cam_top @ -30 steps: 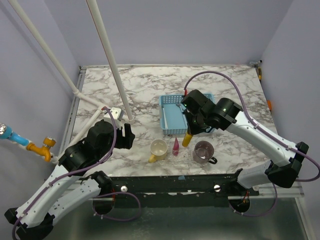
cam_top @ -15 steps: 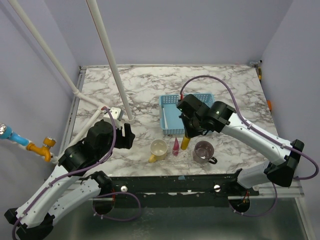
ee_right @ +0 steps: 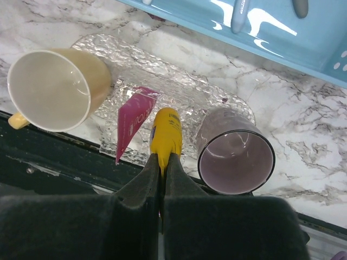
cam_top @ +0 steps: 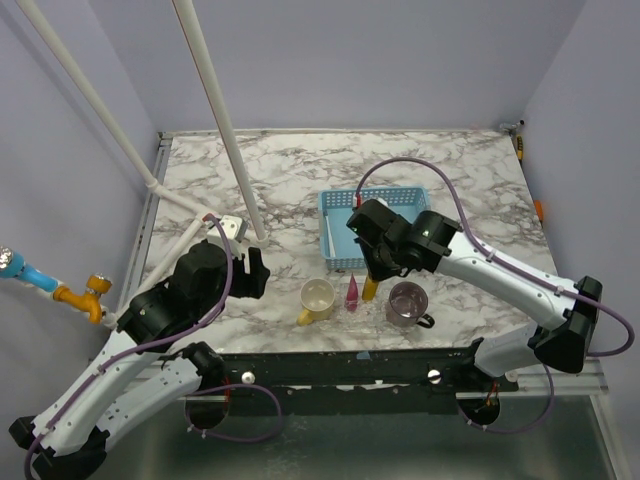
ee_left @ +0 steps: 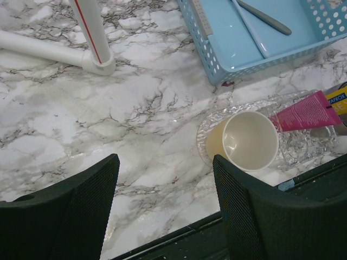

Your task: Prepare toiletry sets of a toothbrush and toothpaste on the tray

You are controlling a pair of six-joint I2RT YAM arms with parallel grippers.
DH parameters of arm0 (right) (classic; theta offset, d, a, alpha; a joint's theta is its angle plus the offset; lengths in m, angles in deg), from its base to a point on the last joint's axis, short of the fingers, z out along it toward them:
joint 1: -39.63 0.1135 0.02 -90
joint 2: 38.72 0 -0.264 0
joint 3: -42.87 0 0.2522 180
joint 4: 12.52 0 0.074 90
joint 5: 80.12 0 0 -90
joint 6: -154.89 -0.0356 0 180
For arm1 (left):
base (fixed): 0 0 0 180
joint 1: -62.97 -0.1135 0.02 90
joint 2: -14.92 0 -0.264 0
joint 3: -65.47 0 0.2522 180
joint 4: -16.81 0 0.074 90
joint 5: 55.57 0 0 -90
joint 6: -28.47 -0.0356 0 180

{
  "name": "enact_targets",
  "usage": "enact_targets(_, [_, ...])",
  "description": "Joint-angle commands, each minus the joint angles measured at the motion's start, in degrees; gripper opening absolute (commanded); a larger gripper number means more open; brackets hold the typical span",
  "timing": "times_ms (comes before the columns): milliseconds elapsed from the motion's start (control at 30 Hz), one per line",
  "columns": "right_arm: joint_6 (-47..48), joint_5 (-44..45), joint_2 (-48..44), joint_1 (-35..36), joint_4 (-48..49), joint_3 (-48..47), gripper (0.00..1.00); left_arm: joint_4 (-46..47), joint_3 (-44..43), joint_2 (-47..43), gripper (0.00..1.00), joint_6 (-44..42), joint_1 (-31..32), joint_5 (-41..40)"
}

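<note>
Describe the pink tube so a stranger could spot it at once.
Start at the blue basket on the marble table; a clear, bumpy tray sits just nearside of it. The pink tube is on that tray, between the yellow mug and the yellow tube: the only pink thing there.

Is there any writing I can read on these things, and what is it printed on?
"ARKOX": blue label on the yellow tube, cut off by the picture's edge, so probably part of a longer word.
The pink tube: pale lettering, too blurred to read.
The brushes in the blue basket: any print too small to read.
</note>
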State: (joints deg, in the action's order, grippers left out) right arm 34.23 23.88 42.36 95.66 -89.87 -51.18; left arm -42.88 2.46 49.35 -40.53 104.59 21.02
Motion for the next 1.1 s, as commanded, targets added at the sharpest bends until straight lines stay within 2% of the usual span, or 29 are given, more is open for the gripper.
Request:
enact_targets(0, [-1.66, 4.00, 0.66, 1.07, 1.35, 0.77, 0.00, 0.87, 0.56, -0.70, 0.70, 0.20, -0.27, 0.57])
enact_targets(1067, [-9.95, 10.16, -3.31, 5.33, 9.08, 13.80, 0.00, 0.75, 0.65, -1.09, 0.70, 0.45, -0.27, 0.31])
